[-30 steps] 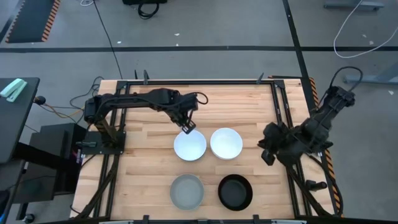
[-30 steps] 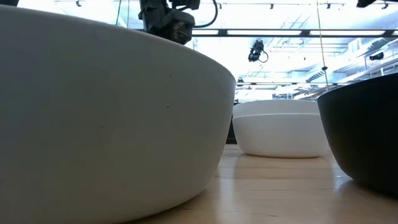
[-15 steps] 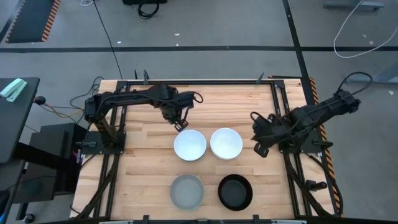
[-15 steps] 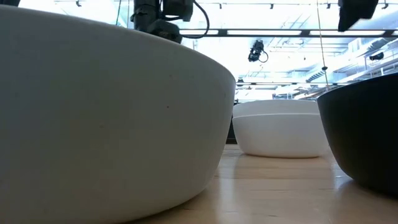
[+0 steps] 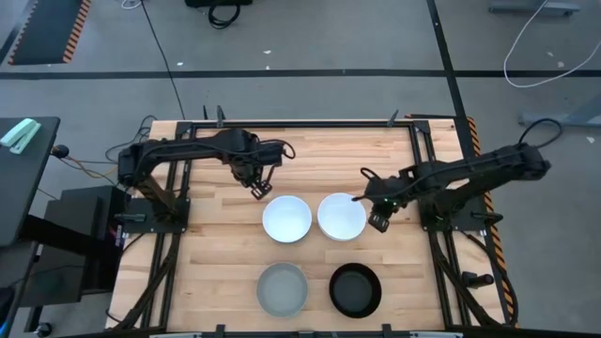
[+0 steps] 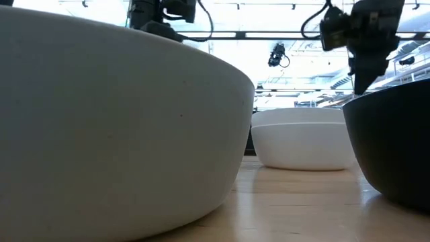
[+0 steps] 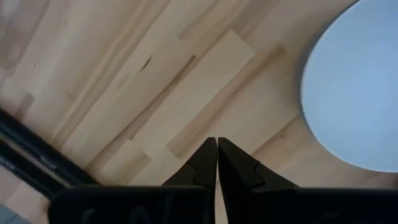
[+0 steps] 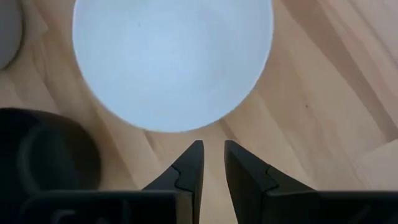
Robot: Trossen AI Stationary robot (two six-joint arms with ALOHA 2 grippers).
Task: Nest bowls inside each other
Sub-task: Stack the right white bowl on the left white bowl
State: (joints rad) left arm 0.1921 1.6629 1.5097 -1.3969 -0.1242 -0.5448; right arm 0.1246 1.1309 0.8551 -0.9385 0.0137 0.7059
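Note:
Two white bowls stand side by side mid-table, the left one (image 5: 286,219) and the right one (image 5: 342,217). A light grey bowl (image 5: 283,288) and a black bowl (image 5: 356,290) stand near the front edge. All rest on their bases. My left gripper (image 5: 258,191) is shut and empty above the bare wood, just far-left of the left white bowl (image 7: 354,93). My right gripper (image 5: 376,222) hovers just right of the right white bowl (image 8: 174,62), its fingers a little apart and empty. No other bowls show.
A black metal frame (image 5: 423,178) runs along the table's sides and far edge. In the low view the light grey bowl (image 6: 101,121) and the black bowl (image 6: 396,148) fill the foreground, with a white bowl (image 6: 306,144) between them. Bare wood lies along the far side (image 5: 329,155).
My right gripper has swung from the table's right edge toward the left, up to the right white bowl's right rim. My left gripper has drawn off the left white bowl's far rim toward the table's left. No bowl has moved.

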